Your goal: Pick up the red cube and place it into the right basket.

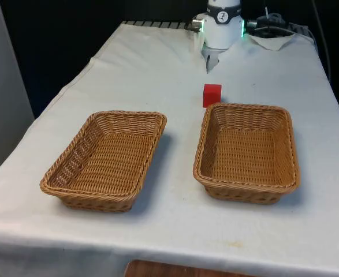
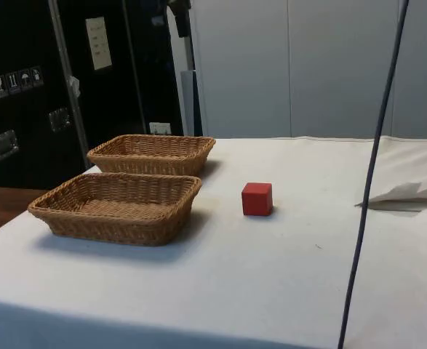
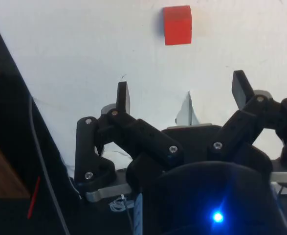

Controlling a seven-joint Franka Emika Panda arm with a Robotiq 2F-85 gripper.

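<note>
Red cube (image 1: pixel 212 95) sits on the white-clothed surface (image 1: pixel 157 69) just above the centre of the front view, resting flat on the cloth with nothing touching it. Directly below it in that view lies the right basket (image 1: pixel 247 151), a shallow rectangular wicker tray; the cube stands just beside the upper left corner of the basket's rim, and whether the two touch cannot be told from there. In the side view the cube (image 2: pixel 257 199) appears a little right of the frame's centre, with a narrow strip of cloth between it and the nearer basket (image 2: pixel 117 206) at the left. A second wicker basket (image 1: pixel 105 158) of the same kind occupies the left half of the front view, with a band of bare cloth separating the two baskets; in the side view it (image 2: pixel 153 153) lies behind the nearer one, toward the upper left of the frame. Both baskets hold nothing.

The pincer (image 3: pixel 182 95) appears in the wrist view with its two black fingers spread wide apart, holding nothing. The cube (image 3: pixel 177 25) lies on the cloth well beyond the fingertips, apart from them, roughly in line with the gap between them. A crumpled white sheet (image 2: pixel 409 190) lies on the surface at the right edge of the side view.
</note>
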